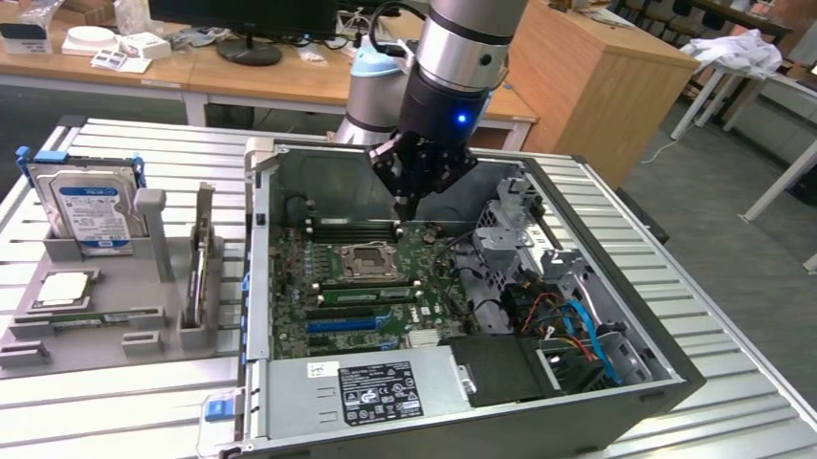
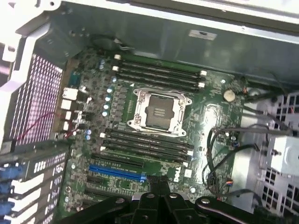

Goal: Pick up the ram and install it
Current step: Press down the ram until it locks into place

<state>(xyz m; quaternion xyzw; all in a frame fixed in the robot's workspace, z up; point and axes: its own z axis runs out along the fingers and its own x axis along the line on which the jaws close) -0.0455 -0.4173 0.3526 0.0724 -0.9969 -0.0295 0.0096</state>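
The ram (image 1: 95, 318) is a narrow green stick lying flat in the grey holder (image 1: 115, 287) at the exterior view's left, outside the computer case. My gripper (image 1: 406, 204) hangs inside the open case (image 1: 262, 287), far from the ram. Its thin fingers are shut together with nothing between them. The tips hover high above the motherboard (image 1: 441, 273). In the wrist view the shut gripper (image 2: 159, 185) looks down over the empty processor socket (image 2: 159, 111), with black slots (image 2: 159, 74) on one side and more slots (image 2: 145, 142) on the other.
The holder also carries a silver hard drive (image 1: 87, 206) with a blue label, a square silver chip (image 1: 64, 287) and an upright card (image 1: 202, 263). Inside the case are a power supply (image 1: 370, 387), cable bundles (image 1: 575, 325) and a drive cage (image 1: 518, 225). Desks stand behind.
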